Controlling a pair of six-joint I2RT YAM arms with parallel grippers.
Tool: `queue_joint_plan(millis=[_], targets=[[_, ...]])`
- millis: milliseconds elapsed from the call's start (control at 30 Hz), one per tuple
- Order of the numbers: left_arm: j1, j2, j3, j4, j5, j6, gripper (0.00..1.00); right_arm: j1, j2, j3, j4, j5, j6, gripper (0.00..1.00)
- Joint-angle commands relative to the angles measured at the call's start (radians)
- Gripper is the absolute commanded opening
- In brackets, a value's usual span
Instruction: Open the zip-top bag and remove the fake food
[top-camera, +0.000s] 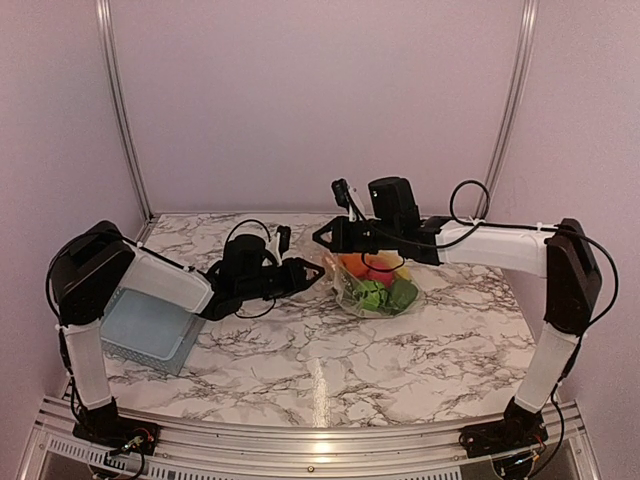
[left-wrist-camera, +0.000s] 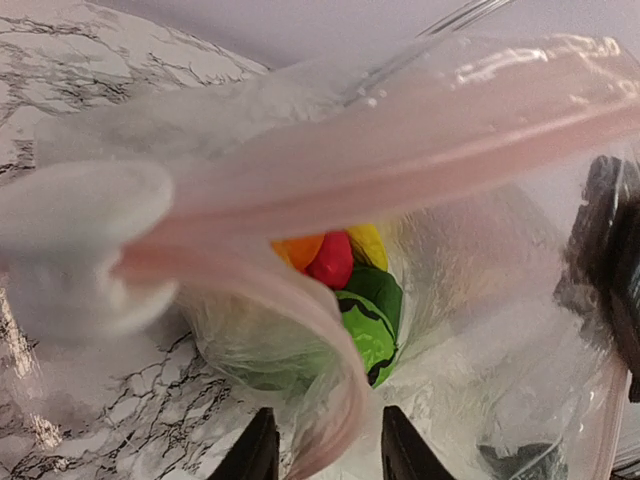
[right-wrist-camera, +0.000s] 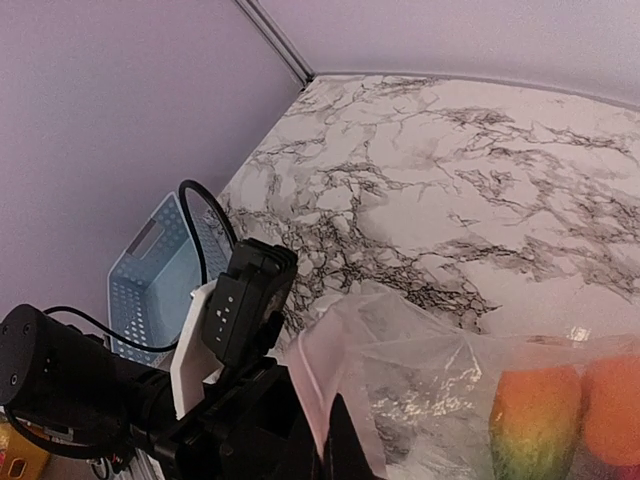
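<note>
On the tabletop (top-camera: 300, 370), the zip-top bag (top-camera: 372, 295) sits centre with its mouth raised and the fake food (top-camera: 378, 282) inside. The right gripper (top-camera: 322, 237) is pressed together on the far lip; the left gripper (left-wrist-camera: 322, 440) fingers (left-wrist-camera: 258, 450) are part-spread astride the pink zip strip (left-wrist-camera: 330, 400). Risk: the slack strip slips out as the left closes, or a pull drags the whole bag. No readable writing.

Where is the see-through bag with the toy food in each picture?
Top external: the zip-top bag lies just right of centre.
Left wrist: the bag fills most of the picture.
Right wrist: the bag sits in the bottom right.
Shared landmark: the marble table, seen in all three.
</note>
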Motion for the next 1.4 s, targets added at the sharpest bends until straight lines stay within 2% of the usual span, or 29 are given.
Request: queue_joint_plan(millis=[0, 133, 267, 400, 500, 667, 867, 1000, 1200, 1367], targets=[[-0.002, 0.006, 0.014, -0.015, 0.013, 0.006, 0.22, -0.001, -0.049, -0.017, 0.034, -0.008, -0.005, 0.00], [0.007, -0.092, -0.055, -0.200, -0.117, 0.048, 0.00, -0.024, -0.075, -0.071, 0.032, 0.008, -0.021, 0.00], [0.025, -0.144, -0.058, -0.506, -0.303, 0.069, 0.00, -0.053, -0.100, -0.129, 0.048, 0.017, -0.027, 0.00], [0.038, -0.116, -0.043, -0.640, -0.369, 0.061, 0.00, -0.063, -0.115, -0.165, 0.058, 0.012, -0.030, 0.00], [0.049, -0.069, -0.020, -0.646, -0.334, 0.064, 0.00, -0.055, -0.115, -0.174, 0.072, -0.008, -0.022, 0.00], [0.049, -0.155, -0.110, -0.452, -0.253, 0.095, 0.02, -0.012, -0.093, -0.149, 0.087, -0.026, -0.022, 0.00], [0.047, -0.384, -0.254, -0.314, -0.238, 0.114, 0.22, 0.014, -0.028, -0.096, 0.099, -0.050, -0.015, 0.00], [0.032, -0.488, -0.302, -0.300, -0.257, 0.119, 0.36, 0.020, -0.002, -0.076, 0.117, -0.055, -0.006, 0.00], [0.008, -0.513, -0.289, -0.263, -0.244, 0.119, 0.36, 0.024, 0.022, -0.052, 0.131, -0.072, 0.004, 0.00], [-0.019, -0.355, -0.205, -0.216, -0.175, 0.087, 0.30, 0.035, 0.056, -0.009, 0.137, -0.099, 0.021, 0.00]])
